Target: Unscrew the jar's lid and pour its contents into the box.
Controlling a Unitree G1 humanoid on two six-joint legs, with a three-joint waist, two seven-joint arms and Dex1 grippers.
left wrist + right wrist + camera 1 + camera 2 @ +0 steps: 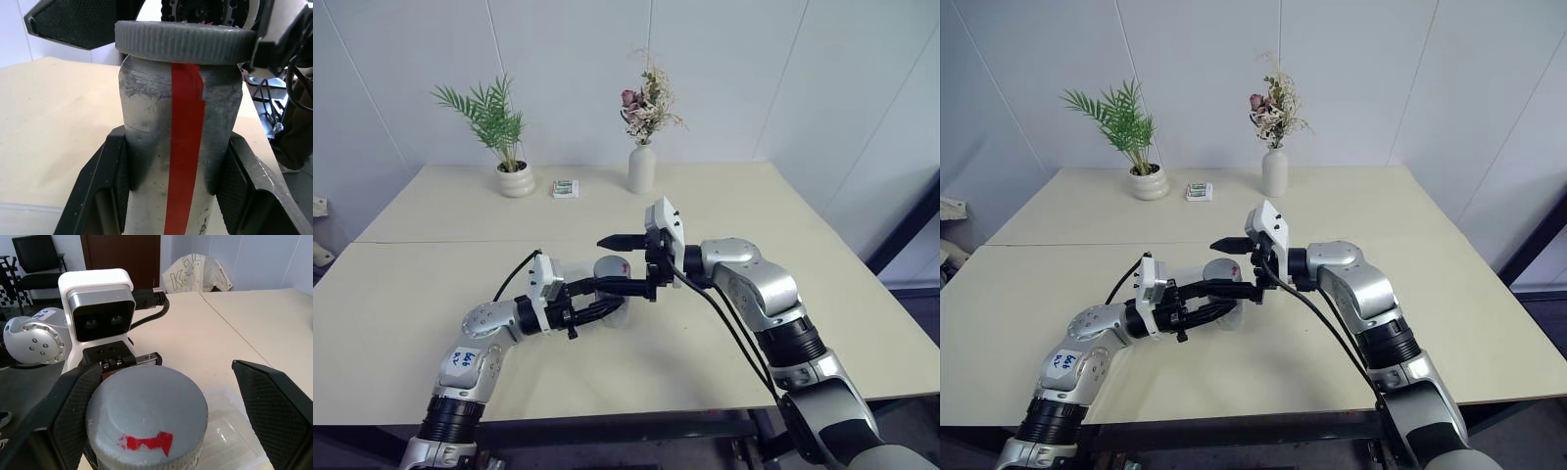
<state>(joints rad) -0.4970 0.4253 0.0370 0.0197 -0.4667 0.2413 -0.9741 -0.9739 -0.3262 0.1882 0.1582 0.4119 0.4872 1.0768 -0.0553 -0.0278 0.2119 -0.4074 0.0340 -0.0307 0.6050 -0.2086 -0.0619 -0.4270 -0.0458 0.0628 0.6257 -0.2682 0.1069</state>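
Beige tabletop (411,294); cylindrical jar (181,161), ribbed grey lid (183,41)

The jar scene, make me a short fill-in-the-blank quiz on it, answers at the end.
1. The left claw is shut on the ____.
2. The right claw, open, has one finger at each side of the grey ____.
3. The strip of tape down the jar is ____.
4. The clear box lies on the ____.

Missing words: jar; lid; red; table
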